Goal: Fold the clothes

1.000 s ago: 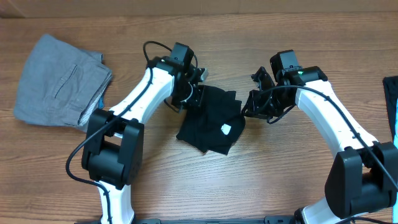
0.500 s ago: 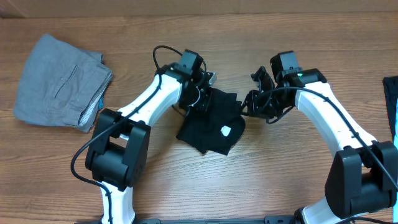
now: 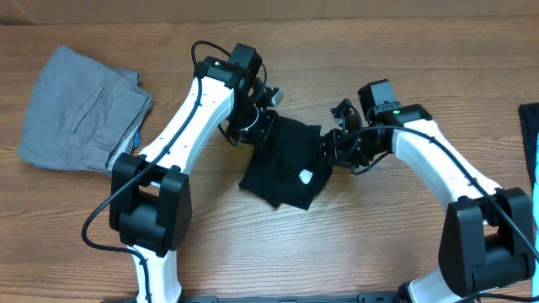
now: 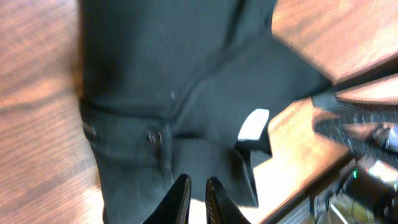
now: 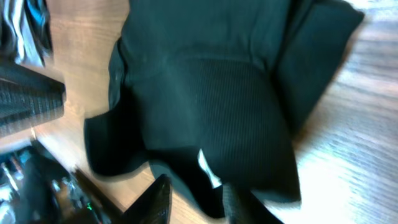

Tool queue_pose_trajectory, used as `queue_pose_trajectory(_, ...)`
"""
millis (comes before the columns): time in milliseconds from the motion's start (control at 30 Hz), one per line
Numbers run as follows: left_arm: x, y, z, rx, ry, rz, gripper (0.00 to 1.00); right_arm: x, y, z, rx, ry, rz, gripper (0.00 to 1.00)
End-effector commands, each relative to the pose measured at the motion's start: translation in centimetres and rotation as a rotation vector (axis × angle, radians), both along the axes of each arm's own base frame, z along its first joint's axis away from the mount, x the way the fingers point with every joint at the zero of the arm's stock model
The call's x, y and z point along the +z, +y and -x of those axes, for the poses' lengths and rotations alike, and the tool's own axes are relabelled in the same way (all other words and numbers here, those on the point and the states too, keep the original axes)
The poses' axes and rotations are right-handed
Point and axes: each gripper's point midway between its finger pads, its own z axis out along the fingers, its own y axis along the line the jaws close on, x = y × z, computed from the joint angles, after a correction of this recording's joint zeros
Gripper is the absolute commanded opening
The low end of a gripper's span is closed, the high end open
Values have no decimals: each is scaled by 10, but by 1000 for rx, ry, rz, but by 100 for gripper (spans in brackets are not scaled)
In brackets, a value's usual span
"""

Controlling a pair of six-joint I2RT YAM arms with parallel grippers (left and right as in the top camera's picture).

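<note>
The clothes (image 3: 285,164), a black garment with a small white tag (image 3: 306,176), lie crumpled at the middle of the wooden table. My left gripper (image 3: 258,126) is at the garment's upper left corner. In the left wrist view its fingers (image 4: 198,182) hover over the black cloth (image 4: 174,81), open by a narrow gap with nothing between them. My right gripper (image 3: 331,150) is at the garment's right edge. The right wrist view shows it (image 5: 196,193) open, its fingers above the cloth's edge near the white tag (image 5: 208,169).
Light grey folded trousers (image 3: 80,109) lie at the back left. A dark and blue item (image 3: 530,143) shows at the right edge. Both arms reach in from the front and cross the table beside the garment.
The left gripper moved right over the garment, then drew back left, and its fingers have parted slightly. The right gripper shifted left over the garment's right edge.
</note>
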Motion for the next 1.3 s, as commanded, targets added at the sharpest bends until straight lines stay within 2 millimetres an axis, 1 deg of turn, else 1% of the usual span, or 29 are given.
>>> queue_pose_trajectory(0, 8, -9, 10, -107, -34, 37, 9, -10, 4, 0, -40, 6, 13, 23)
queue_pose_trajectory(67, -1, -14, 17, -139, -31, 29, 4, -12, 3, -3, -62, 3, 22, 19)
queue_pose_trajectory(167, -18, -25, 28, -173, -29, 35, 4, -13, 1, -5, -66, -3, 33, 17)
queue_pose_trajectory(233, -34, -32, 34, -199, -43, 28, 4, -14, -2, -5, -74, -2, 48, 16)
queue_pose_trajectory(267, -42, -35, 33, -196, -58, 24, 4, -15, -4, -5, -76, -1, 54, 16)
queue_pose_trajectory(333, -59, -37, 26, -153, -100, -7, 4, -16, -4, -3, -76, 7, 61, 15)
queue_pose_trajectory(400, -76, -34, 13, -75, -155, -51, 4, -17, -5, -1, -76, 18, 64, 15)
queue_pose_trajectory(500, -91, -31, -5, 24, -223, -79, 4, -18, -6, 4, -74, 39, 69, 16)
queue_pose_trajectory(600, -92, -31, -17, 78, -265, -89, 4, -17, -4, 17, -48, 90, 54, 22)
queue_pose_trajectory(667, -89, -33, -20, 83, -275, -78, 4, -13, 0, 30, 16, 112, 17, 27)
queue_pose_trajectory(767, -90, -33, -18, 81, -265, -77, 4, -11, 3, 48, 81, 149, 1, 34)
queue_pose_trajectory(867, -90, -33, -14, 78, -247, -76, 4, -13, 9, 58, 139, 147, 16, 38)
queue_pose_trajectory(933, -89, -36, -12, 73, -234, -58, 4, -19, 13, 58, 162, 117, 45, 40)
queue_pose_trajectory(1067, -82, -46, -5, 57, -194, 5, 5, -32, 19, 48, 170, 30, 104, 43)
queue_pose_trajectory(1133, -80, -46, -3, 55, -182, 4, 6, -36, 19, 45, 168, 7, 116, 45)
queue_pose_trajectory(1267, -74, -44, -4, 57, -174, -11, 6, -42, 16, 46, 150, 15, 132, 45)
